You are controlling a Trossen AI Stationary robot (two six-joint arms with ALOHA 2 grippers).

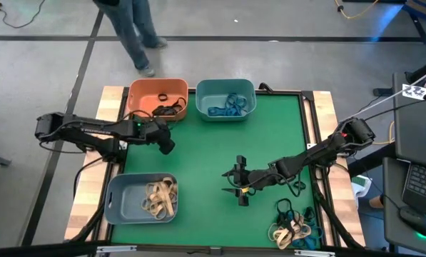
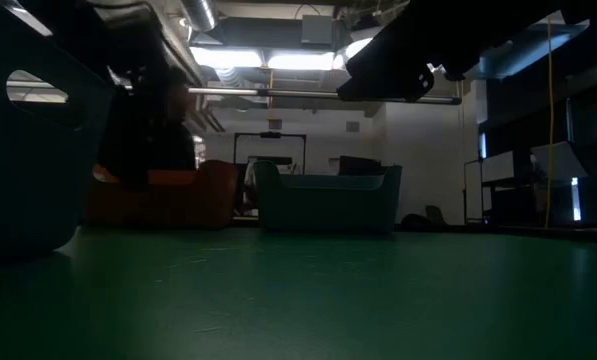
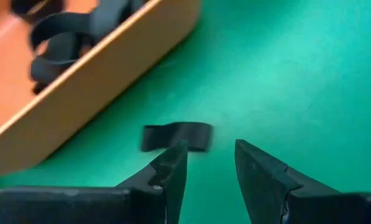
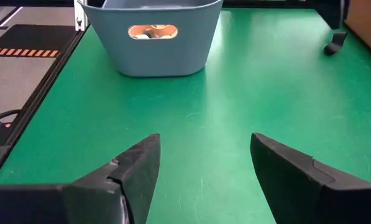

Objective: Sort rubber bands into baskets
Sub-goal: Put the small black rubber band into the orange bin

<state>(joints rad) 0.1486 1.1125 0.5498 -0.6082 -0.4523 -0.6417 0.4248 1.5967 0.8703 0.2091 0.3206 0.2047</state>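
Here the left gripper's [image 3: 210, 163] fingers [image 3: 173, 168] stand partly apart with nothing between them, their tips well above the green mat; a single black rubber band [image 3: 176, 135] lies flat on the mat just beyond those tips, beside the outer wall of the orange basket [image 3: 104, 74]; inside that basket more black bands [image 3: 61, 37] are heaped; seen from above, this gripper [image 1: 167, 145] sits just off the orange basket [image 1: 143, 91], toward the far left corner of the table [image 1: 213, 153].

The right gripper's [image 4: 204, 163] fingers [image 4: 138, 165] are spread wide and hold nothing; bare green mat shows between them, and ahead of them stands the grey-blue basket [image 4: 157, 53], tan showing through its handle slot; from above, this gripper [image 1: 240, 180] hovers over the middle of the mat, its arm reaching in from the right edge.

The teal basket [image 1: 225, 87] sits at the far edge next to the orange one and holds blue-teal bands [image 1: 227, 106]; the grey-blue basket [image 1: 120, 200] is at the near left corner with tan bands [image 1: 159, 198] in it; a loose pile of unsorted bands [image 1: 292, 225], teal and tan mixed, lies at the near right corner; from table height the orange basket [image 2: 168, 195] and teal basket [image 2: 328, 200] stand side by side at the far edge; a person's legs [image 1: 134, 32] show on the floor beyond the table.
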